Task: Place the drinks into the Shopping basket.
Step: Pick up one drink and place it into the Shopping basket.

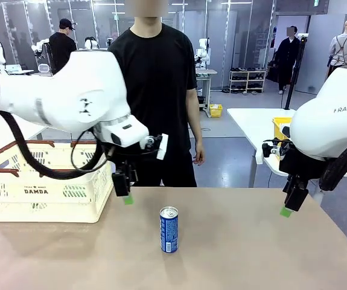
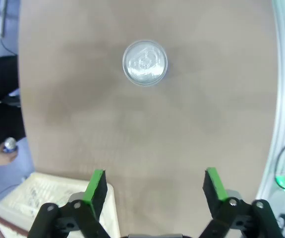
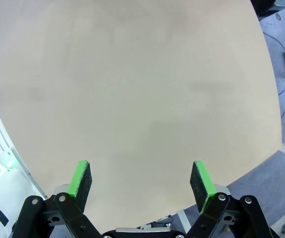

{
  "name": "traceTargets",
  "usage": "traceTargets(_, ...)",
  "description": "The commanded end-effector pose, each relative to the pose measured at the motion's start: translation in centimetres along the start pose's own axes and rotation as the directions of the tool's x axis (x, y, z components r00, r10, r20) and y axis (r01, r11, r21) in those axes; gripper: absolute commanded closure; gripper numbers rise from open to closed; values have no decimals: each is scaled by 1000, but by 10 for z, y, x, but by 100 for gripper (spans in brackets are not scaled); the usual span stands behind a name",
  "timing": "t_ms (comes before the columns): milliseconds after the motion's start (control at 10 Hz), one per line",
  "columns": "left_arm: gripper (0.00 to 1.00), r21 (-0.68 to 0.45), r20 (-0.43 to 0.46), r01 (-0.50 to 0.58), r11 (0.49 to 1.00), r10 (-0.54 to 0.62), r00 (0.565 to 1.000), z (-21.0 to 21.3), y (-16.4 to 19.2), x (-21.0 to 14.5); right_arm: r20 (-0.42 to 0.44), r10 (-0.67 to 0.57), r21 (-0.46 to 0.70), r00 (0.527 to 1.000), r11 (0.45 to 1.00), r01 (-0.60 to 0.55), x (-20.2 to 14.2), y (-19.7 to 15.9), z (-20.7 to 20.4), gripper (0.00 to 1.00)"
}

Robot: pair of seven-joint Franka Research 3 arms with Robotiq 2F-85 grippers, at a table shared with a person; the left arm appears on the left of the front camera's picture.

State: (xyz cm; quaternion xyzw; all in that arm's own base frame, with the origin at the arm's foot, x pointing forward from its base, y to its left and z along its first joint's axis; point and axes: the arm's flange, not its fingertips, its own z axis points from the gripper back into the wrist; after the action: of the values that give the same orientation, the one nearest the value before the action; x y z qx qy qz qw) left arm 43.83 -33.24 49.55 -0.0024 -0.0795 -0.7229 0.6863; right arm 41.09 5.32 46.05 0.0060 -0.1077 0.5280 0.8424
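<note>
We logged one blue cylindrical metal drink can (image 1: 169,229) upright on the tan table (image 1: 251,254), apart from the cream slotted plastic shopping basket (image 1: 46,187), left gripper (image 1: 125,188) and right gripper (image 1: 291,204) both released and empty; an off-centre descent risked toppling it.

I can read two things from here. On the near wall of the Shopping basket (image 1: 16,205), at the left of the table, the word "DAMDA" stands in dark capitals. A line of smaller print sits just above it, and I cannot make that out. On the white casing of the right arm (image 1: 333,124), at the right, I read the grey letters "FRAN"; whatever follows them I cannot tell. The blue can (image 1: 169,232), in the middle of the table, carries pale lettering down its side, too small for me to read.
</note>
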Motion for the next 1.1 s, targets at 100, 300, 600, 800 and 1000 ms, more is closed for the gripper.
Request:
traceTargets(100,2,-8,-8,26,1000,-26,1000,0,12,37,-1,0,2,1000,1000,0,-1,-1,1,0)
traceTargets(300,2,-40,-8,54,998,-54,999,-6,11,54,-1,0,2,1000,1000,0,-1,-1,1,0)
traceTargets(600,2,-33,15,59,998,-59,998,-10,8,53,-1,0,2,1000,1000,0,-1,-1,1,0)
traceTargets(800,2,-33,15,59,998,-59,998,-10,8,53,-1,0,2,1000,1000,0,-1,-1,1,0)
traceTargets(1000,2,-33,15,59,998,-59,998,-10,8,53,-1,0,2,1000,1000,0,-1,-1,1,0)
